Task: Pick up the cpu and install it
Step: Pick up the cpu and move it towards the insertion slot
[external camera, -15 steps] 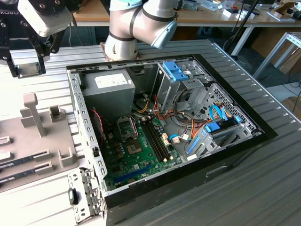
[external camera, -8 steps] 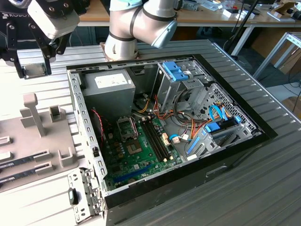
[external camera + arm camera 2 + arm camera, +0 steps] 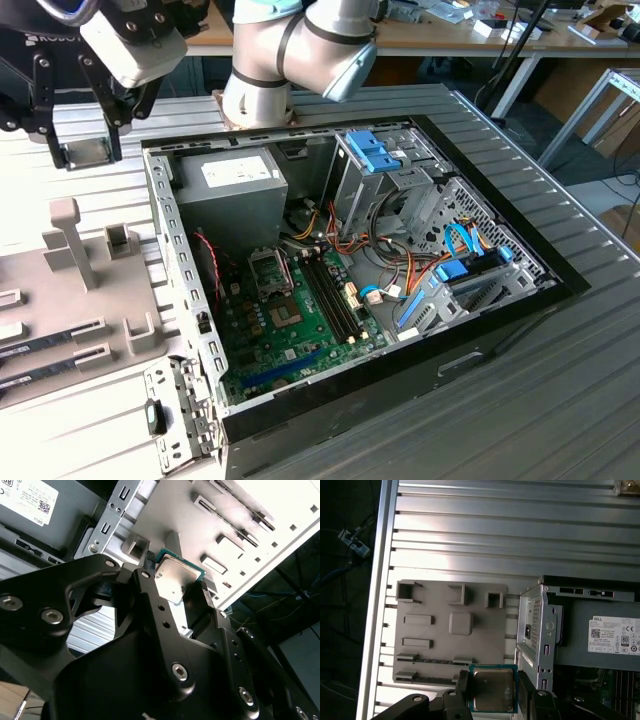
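The cpu (image 3: 492, 690) is a small square chip with a dull silver top and a green edge, held between my black fingers (image 3: 462, 686). My gripper (image 3: 88, 153) is shut on it, up in the air at the exterior view's left, above the metal table just outside the open computer case (image 3: 185, 300). In the second wrist view the cpu (image 3: 176, 577) shows tilted between the fingertips (image 3: 148, 575). The silver socket frame (image 3: 268, 272) sits on the green motherboard (image 3: 270, 325) inside the case, well away from the gripper.
A grey holder plate (image 3: 70, 290) with slots and posts lies on the table beside the case, below the gripper (image 3: 492, 688). Inside the case are the grey power supply (image 3: 228, 185), dark memory sticks (image 3: 330, 295), cable bundles (image 3: 395, 275) and blue drive brackets (image 3: 375, 155).
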